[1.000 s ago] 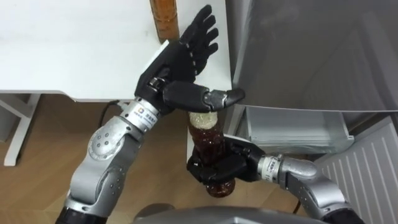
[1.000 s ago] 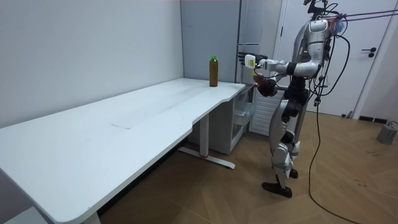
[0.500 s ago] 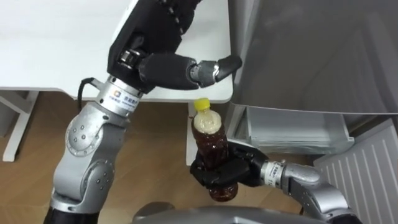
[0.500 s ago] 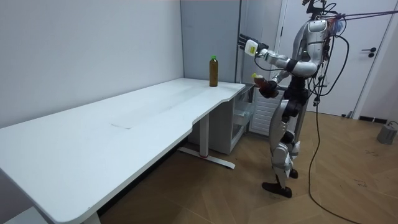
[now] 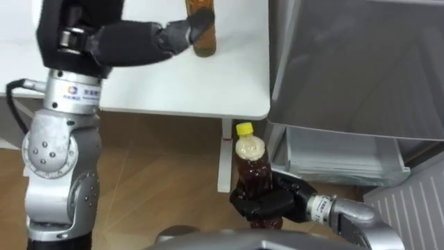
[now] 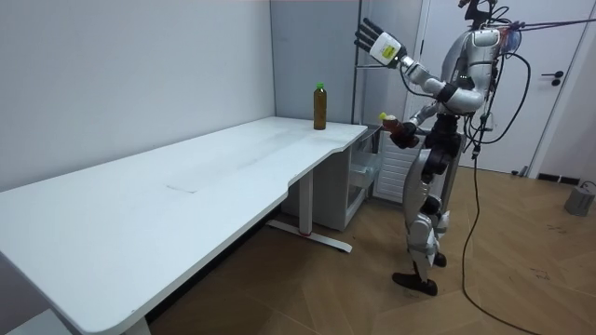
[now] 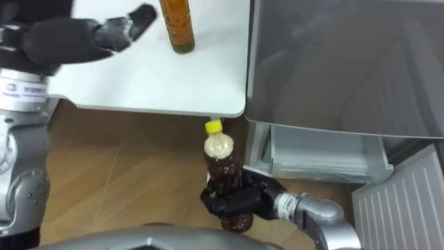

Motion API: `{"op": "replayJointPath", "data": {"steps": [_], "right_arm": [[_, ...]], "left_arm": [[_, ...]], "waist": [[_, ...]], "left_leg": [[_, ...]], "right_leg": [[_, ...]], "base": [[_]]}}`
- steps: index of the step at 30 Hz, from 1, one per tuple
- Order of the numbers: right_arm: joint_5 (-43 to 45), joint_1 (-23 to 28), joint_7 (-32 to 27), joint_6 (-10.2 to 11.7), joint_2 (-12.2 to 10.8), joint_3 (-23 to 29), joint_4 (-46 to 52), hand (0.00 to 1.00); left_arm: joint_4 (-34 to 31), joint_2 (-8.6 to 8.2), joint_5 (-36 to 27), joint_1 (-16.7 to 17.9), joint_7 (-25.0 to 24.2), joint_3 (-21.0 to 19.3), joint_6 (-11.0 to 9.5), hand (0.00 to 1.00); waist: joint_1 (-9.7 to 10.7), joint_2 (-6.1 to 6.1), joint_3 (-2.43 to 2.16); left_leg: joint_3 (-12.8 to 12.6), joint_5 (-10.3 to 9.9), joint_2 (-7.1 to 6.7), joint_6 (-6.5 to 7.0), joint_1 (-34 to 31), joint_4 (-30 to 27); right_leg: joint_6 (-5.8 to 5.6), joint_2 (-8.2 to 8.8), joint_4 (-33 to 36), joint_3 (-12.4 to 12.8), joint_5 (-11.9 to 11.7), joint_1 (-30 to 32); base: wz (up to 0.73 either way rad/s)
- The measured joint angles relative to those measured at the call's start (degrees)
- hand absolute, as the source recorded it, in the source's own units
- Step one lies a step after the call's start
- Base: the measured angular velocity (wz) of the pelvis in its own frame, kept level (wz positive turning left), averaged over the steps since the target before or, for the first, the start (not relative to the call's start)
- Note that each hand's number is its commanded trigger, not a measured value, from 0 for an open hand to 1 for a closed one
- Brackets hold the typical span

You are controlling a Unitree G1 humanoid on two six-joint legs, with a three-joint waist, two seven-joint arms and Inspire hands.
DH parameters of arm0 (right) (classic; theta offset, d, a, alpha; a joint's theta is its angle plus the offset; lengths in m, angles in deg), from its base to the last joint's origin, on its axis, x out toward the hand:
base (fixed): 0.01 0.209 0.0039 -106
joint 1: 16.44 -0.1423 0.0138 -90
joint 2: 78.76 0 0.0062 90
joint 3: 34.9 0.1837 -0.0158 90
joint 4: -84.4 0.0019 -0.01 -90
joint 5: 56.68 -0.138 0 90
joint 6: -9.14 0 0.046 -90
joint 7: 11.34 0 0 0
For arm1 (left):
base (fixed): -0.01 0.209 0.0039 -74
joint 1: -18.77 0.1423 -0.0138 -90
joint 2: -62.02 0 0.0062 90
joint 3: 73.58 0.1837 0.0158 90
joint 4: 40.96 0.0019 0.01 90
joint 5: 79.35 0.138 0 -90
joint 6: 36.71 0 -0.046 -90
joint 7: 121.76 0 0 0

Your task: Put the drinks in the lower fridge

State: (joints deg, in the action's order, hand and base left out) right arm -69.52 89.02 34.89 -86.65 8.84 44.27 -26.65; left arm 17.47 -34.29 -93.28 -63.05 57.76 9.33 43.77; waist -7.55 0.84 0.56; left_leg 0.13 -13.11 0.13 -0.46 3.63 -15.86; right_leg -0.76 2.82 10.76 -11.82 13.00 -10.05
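A brown drink bottle with a yellow cap point(image 5: 251, 165) is held tilted in front of my body, with my right hand point(image 5: 272, 201) shut round its lower part. It hangs over the wooden floor beside the table's corner, left of the open lower fridge point(image 5: 343, 156). My left hand point(image 5: 118, 40) is raised high over the white table point(image 5: 139, 83), fingers spread open in the room view point(image 6: 376, 42). A second amber bottle with a green cap point(image 6: 319, 105) stands on the table's far end near the fridge, its lower part seen at the top of the eye view point(image 5: 202, 31).
The grey upper fridge door point(image 5: 361, 62) is closed, right of the table edge. Below it a white shelf shows, and a ribbed white panel point(image 5: 409, 198) at lower right. In the room view I stand to the right of the table's end and the fridge point(image 6: 386, 93). A white table leg point(image 5: 223, 156) is behind the held bottle.
My left hand has risen from just above the held bottle's cap to high over the table on the left. The right hand keeps hold of the bottle. The view has shifted a little.
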Motion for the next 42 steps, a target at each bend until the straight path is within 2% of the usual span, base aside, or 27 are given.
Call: {"op": "replayJointPath", "data": {"steps": [4, 6, 8, 11, 14, 16, 17, 20, 22, 24, 26, 28, 30, 32, 34, 36, 38, 41, 42], "right_arm": [[0.0, 0.9, -0.1, 0.8, -0.9, 2.4, -0.2, 1.00], [-0.1, 1.9, -0.8, 0.8, -0.7, 3.5, -0.2, 1.00], [-0.1, 2.3, -1.6, 0.8, 0.0, 3.5, -0.2, 1.00], [-0.1, 2.6, -2.5, 0.6, 0.2, 4.3, -0.1, 1.00], [-0.1, 2.0, -3.6, -0.2, -0.1, 4.7, -0.1, 1.00], [-0.1, 2.3, -4.2, -0.8, -0.4, 4.7, -0.1, 1.00], [-0.1, 2.4, -4.6, -2.0, -0.5, 4.7, -0.1, 1.00], [-0.1, 2.4, -6.1, -4.0, -0.5, 4.3, 0.1, 1.00], [-0.2, 1.8, -7.7, -4.8, -0.3, 2.9, 0.2, 1.00], [-0.7, 0.9, -9.4, -5.1, -0.7, 1.4, 0.2, 1.00], [-1.2, 0.8, -10.2, -5.3, -1.4, 0.6, 0.3, 1.00], [-1.8, 0.7, -10.9, -5.7, -1.5, -0.4, 0.3, 1.00], [-2.1, 0.2, -11.7, -6.4, -1.7, -2.1, 0.3, 1.00], [-2.2, -0.2, -12.0, -6.8, -1.6, -3.3, 0.2, 1.00], [-2.2, -0.7, -11.9, -6.9, -1.6, -3.7, 0.0, 1.00], [-3.3, -1.0, -11.8, -6.9, -1.5, -3.7, -0.1, 1.00], [-3.4, -1.2, -11.8, -6.9, -1.5, -3.7, -0.4, 1.00], [-3.4, -2.6, -11.8, -6.9, -1.6, -3.7, -0.5, 1.00], [-3.5, -3.5, -11.8, -6.9, -1.4, -3.7, -0.5, 1.00]], "left_arm": [[0.1, -0.03, 3.1, 0.7, 7.5, -6.9, -1.2, 0.00], [0.4, -0.02, 2.8, 0.8, 11.7, -10.7, -1.5, 0.00], [1.3, 0.02, 2.4, 0.9, 14.4, -12.7, -1.7, 0.00], [5.3, 0.00, -1.2, 1.9, 18.0, -13.4, -2.1, 0.00], [12.6, -0.05, -6.8, 3.5, 20.9, -13.5, -1.9, 0.00], [16.1, -0.09, -10.5, 6.1, 22.5, -13.5, -1.2, 0.00], [18.5, -0.24, -12.6, 7.5, 23.8, -13.6, -0.4, 0.00], [26.8, -0.20, -18.0, 8.1, 26.2, -13.4, 1.3, 0.00], [34.0, 0.38, -21.8, 8.1, 27.6, -12.8, 1.4, 0.00], [44.2, 0.46, -28.3, 8.2, 29.0, -11.6, 2.5, 0.00], [49.6, 0.39, -33.0, 8.3, 30.1, -10.2, 3.5, 0.00], [55.4, 0.32, -34.3, 8.4, 30.2, -7.6, 3.8, 0.00], [59.9, 0.21, -34.4, 10.2, 29.8, -4.1, 5.0, 0.00], [63.2, 0.18, -34.2, 10.6, 28.6, -2.0, 5.9, 0.00], [67.8, 0.14, -32.4, 10.6, 26.2, -0.4, 6.8, 0.00], [73.5, 0.21, -26.5, 10.6, 23.3, 2.1, 9.1, 0.00], [76.9, 0.21, -20.2, 10.8, 21.2, 4.3, 10.1, 0.00], [79.5, 0.03, -12.7, 10.6, 18.1, 7.2, 11.6, 0.00], [79.5, 0.02, -10.6, 10.5, 16.9, 8.5, 11.8, 0.00]], "waist": [[-1.0, 0.23, 0.01], [-2.2, 0.28, 0.02], [-2.9, 0.35, 0.00], [-3.8, 0.49, 0.10], [-4.2, 0.65, -0.13], [-4.2, 0.45, -0.24], [-4.3, 0.15, -0.30], [-5.5, -0.78, -0.57], [-5.8, -1.01, -0.55], [-6.0, -1.42, -0.50], [-6.4, -2.05, -0.47], [-7.1, -2.19, -0.46], [-6.7, -2.23, -0.44], [-6.7, -2.08, -0.36], [-6.6, -1.76, -0.24], [-5.7, -1.55, -0.17], [-4.9, -1.61, -0.07], [-3.2, -2.02, 0.17], [-2.3, -2.18, 0.10]], "left_leg": [[0.0, 0.0, -0.02, -0.02, 0.1, 0.2], [0.0, 0.0, -0.06, -0.02, 0.2, 0.4], [0.3, 0.0, -0.13, -0.02, 0.2, 0.5], [0.3, 0.0, -0.16, -0.03, 0.8, 0.6], [0.2, 0.1, -0.17, -0.11, 1.2, 1.2], [0.2, 0.1, -0.20, -0.10, 1.2, 1.2], [0.1, 0.1, -0.21, -0.10, 1.2, 1.2], [0.1, 0.1, -0.21, -0.10, 1.2, 1.3], [0.2, 0.1, -0.21, -0.10, 1.5, 1.5], [0.1, 0.1, -0.20, -0.09, 1.9, 1.8], [0.1, 0.1, -0.13, -0.09, 1.9, 1.9], [0.0, 0.0, -0.15, -0.08, 2.0, 1.9], [0.0, 0.0, -0.13, -0.08, 2.0, 1.9], [-0.3, 0.0, -0.06, -0.09, 2.1, 2.3], [-0.5, 0.0, 0.03, -0.10, 1.9, 2.4], [-0.4, 0.0, -0.02, -0.10, 1.0, 2.2], [-0.2, 0.0, -0.15, -0.10, 1.0, 2.3], [0.0, 0.0, -0.23, -0.10, 0.5, 2.2], [0.0, 0.0, -0.26, -0.10, 0.0, 2.2]], "right_leg": [[-0.01, 0.02, -0.2, 0.0, 0.0, -0.1], [-0.01, 0.04, -0.4, 0.0, 0.0, 0.0], [-0.01, 0.05, -0.8, -0.1, 0.0, -0.3], [-0.01, 0.02, -1.1, -0.1, 0.0, -1.0], [-0.01, 0.02, -1.2, -0.1, 0.0, -1.2], [-0.02, 0.05, -1.2, 0.0, 0.0, -1.1], [-0.03, 0.05, -1.2, 0.0, 0.0, -1.1], [-0.03, 0.04, -1.2, 0.2, 0.0, -1.0], [-0.03, 0.06, -1.1, 0.2, 0.0, -1.1], [-0.04, 0.06, -1.1, 0.3, 0.0, -1.3], [-0.03, 0.01, -1.1, 0.5, 0.0, -1.2], [-0.03, 0.04, -1.0, 0.7, 0.0, -1.2], [-0.02, -0.01, -1.0, 0.8, 0.0, -1.2], [-0.01, -0.06, -1.0, 0.7, 0.0, -1.4], [0.01, -0.10, -1.0, 0.8, 0.0, -1.3], [0.02, -0.08, -1.2, 0.6, 0.0, -0.8], [-0.01, 0.00, -1.2, 0.4, 0.0, -0.8], [-0.02, 0.04, -1.8, 0.1, 0.0, -0.7], [-0.03, 0.04, -1.9, 0.0, 0.0, -0.3]], "base": [[0.00], [0.00], [0.00], [0.00], [0.00], [0.00], [0.00], [0.00], [-0.02], [-0.04], [-0.05], [-0.05], [0.00], [0.00], [0.00], [0.06], [0.07], [0.05], [0.05]]}}
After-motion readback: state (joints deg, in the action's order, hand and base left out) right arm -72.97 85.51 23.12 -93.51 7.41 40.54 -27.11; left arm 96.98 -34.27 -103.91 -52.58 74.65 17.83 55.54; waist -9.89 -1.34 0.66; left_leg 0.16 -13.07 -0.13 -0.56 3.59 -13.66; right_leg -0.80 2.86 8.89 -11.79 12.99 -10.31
